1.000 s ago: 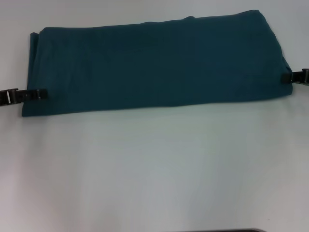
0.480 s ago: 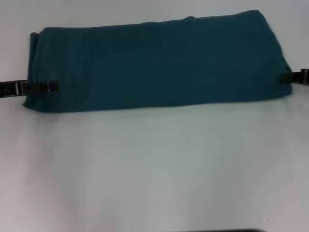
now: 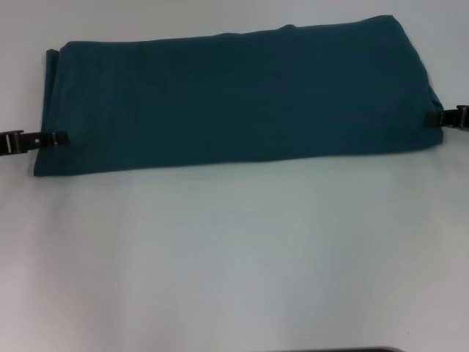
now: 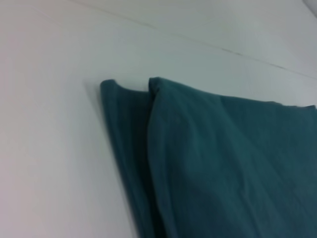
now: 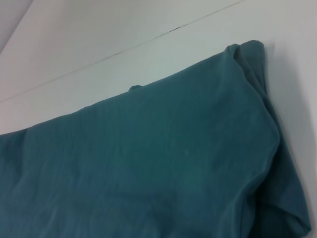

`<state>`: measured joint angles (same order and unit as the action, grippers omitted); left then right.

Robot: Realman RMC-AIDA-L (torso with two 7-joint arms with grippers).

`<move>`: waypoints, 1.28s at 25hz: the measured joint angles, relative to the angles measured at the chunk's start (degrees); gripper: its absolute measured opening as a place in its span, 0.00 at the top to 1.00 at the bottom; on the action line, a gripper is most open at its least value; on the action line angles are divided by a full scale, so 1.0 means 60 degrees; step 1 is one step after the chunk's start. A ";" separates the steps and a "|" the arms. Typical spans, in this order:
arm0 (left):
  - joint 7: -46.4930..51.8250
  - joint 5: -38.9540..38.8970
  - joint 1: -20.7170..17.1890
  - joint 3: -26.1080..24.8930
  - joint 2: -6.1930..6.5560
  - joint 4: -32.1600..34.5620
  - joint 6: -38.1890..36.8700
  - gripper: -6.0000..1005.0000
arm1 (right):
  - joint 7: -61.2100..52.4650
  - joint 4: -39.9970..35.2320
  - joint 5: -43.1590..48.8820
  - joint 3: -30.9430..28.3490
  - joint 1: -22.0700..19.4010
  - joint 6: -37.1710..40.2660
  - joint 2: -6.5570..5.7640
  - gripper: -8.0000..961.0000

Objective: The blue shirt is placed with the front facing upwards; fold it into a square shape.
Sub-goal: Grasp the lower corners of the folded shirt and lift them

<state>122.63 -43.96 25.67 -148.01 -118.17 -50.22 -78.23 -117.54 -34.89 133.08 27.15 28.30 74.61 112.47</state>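
The blue shirt [image 3: 234, 95] lies folded into a long band across the far half of the white table, plain teal cloth facing up with no lettering showing. My left gripper [image 3: 58, 138] reaches in from the left and is shut on the band's left end, its tip lying over the cloth edge. At the opposite end, my right gripper [image 3: 432, 119] comes in from the right with its tip over the cloth edge. The left wrist view shows the layered left end of the shirt [image 4: 223, 163]. The right wrist view shows the rounded right end of the shirt [image 5: 148, 163].
The white table [image 3: 234, 257] stretches bare in front of the shirt to the near edge. A thin dark strip [image 3: 344, 350] shows at the bottom of the head view. A seam line [image 5: 124, 48] runs across the table behind the shirt.
My left gripper pushed right into the shirt's left end, bunching the corner, then drew back left; the end lies flat again. The right gripper has stayed put.
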 joint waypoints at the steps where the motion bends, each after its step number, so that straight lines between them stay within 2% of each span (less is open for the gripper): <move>1: 0.0001 0.0071 0.0001 0.0001 0.0000 0.0011 0.0001 0.15 | 0.0001 0.0001 -0.0001 0.0001 0.0006 0.0000 0.0000 0.98; 13: 0.0002 0.0340 0.0107 0.0111 -0.0053 0.0020 -0.0107 0.14 | 0.0006 0.0000 0.0013 0.0029 0.0030 0.0001 -0.0039 0.98; 26: 0.0251 0.0458 0.0211 0.0367 0.0007 0.0017 0.0101 0.26 | 0.0006 -0.0009 -0.0031 0.0015 0.0054 0.0044 -0.0022 0.98; 32: 0.0282 0.0562 0.0211 0.0360 0.0017 0.0040 0.0189 0.47 | 0.0021 -0.0028 -0.0046 0.0015 0.0058 0.0055 -0.0004 0.98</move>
<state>124.32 -40.59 26.93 -145.85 -118.07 -49.98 -77.10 -117.41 -35.06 132.80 27.24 28.65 74.94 112.44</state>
